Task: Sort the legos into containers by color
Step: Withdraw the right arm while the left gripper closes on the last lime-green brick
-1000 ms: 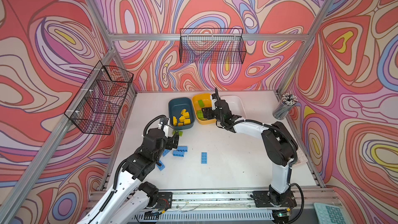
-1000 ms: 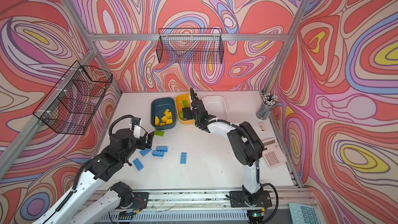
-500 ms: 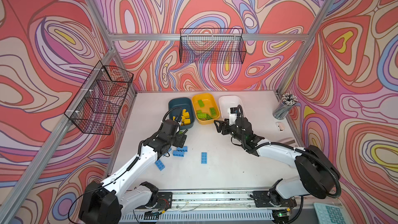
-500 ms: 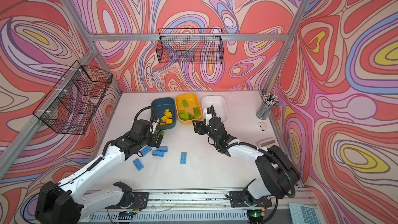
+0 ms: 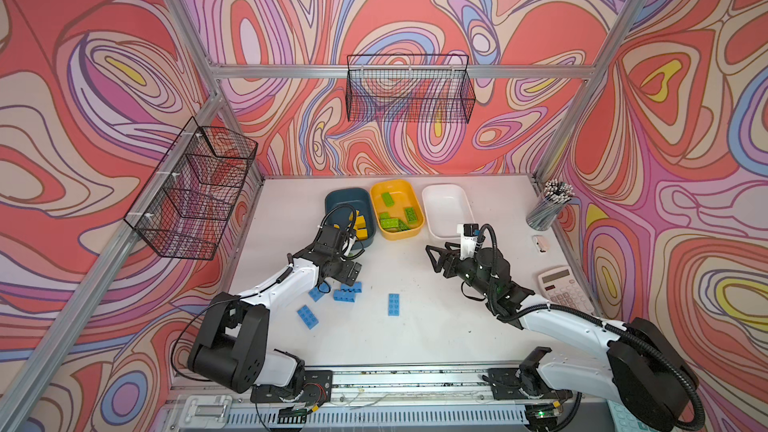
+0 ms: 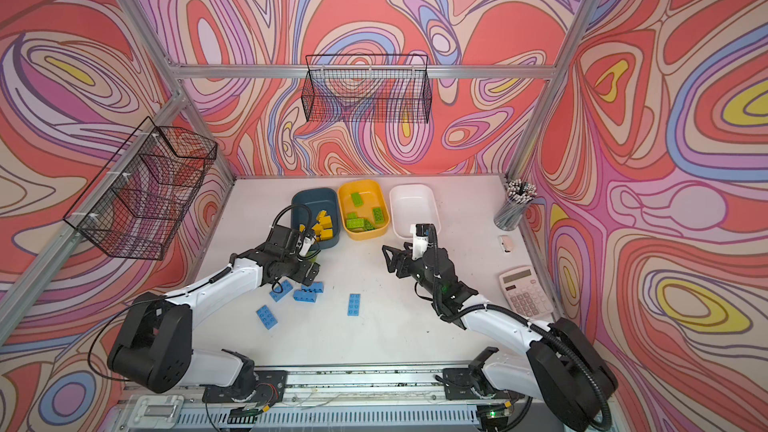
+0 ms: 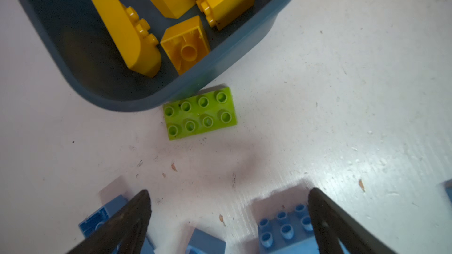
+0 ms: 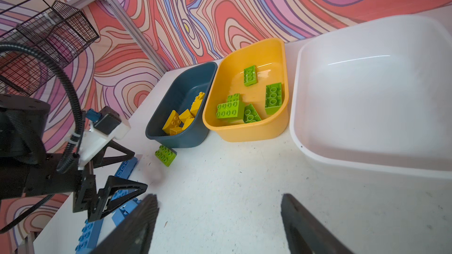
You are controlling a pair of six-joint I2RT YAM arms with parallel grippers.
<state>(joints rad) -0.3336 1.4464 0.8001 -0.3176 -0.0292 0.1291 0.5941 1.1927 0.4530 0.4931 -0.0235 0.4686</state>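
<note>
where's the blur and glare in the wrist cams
Left wrist view: green lego sharp, left fingers and the blue legos beside them soft, a sheen on the table. Right wrist view: right fingers blurred, a glare streak on the white tub wall, a gleam on the yellow tub floor.

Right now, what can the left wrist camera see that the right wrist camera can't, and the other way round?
Only the left wrist view: the hollow underside of one yellow brick, seen close up. Only the right wrist view: the yellow-orange tub holding green bricks, the empty white tub, a wire basket and the open right fingers. Both: the teal tub, the lone green brick on the table beside it, blue bricks and the open left fingers.
</note>
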